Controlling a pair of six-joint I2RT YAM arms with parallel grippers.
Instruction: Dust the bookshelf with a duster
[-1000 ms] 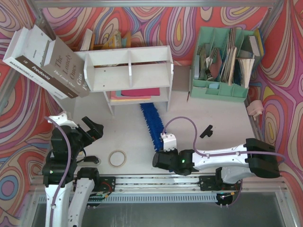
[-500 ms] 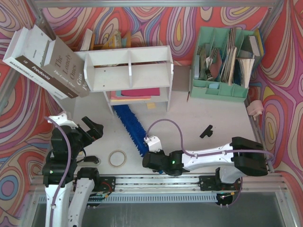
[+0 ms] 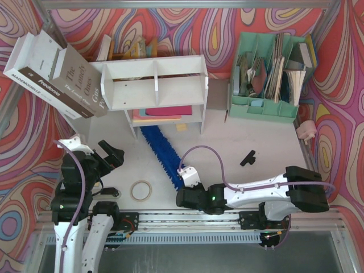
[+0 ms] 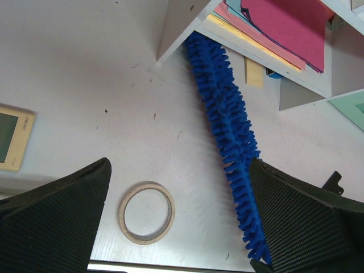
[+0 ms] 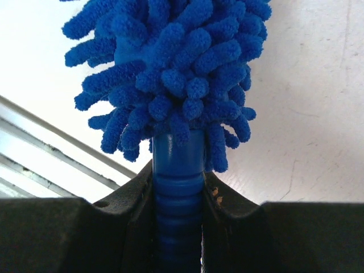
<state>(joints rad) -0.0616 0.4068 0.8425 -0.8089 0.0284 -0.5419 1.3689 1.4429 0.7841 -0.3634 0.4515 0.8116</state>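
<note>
Step in hand, judging: sweeping at foot of bookshelf (image 3: 154, 85), which is standing by desk's far edge, left of middle; right gripper (image 5: 177, 187) clamping ribbed handle of duster (image 3: 162, 149) close to near edge; brush lying slantwise over desk, tip tucking under lower shelf beside left leg; left gripper (image 4: 179, 227) hanging idle near left edge, spread wide, holding nothing, above tape roll (image 4: 146, 212); next move probably calling for lifting and levelling brush toward upper compartments, sparing coloured papers (image 4: 284, 28).

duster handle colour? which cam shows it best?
The duster handle is blue, like its bristles; clearest in the right wrist view, pinched by the right gripper.
</note>
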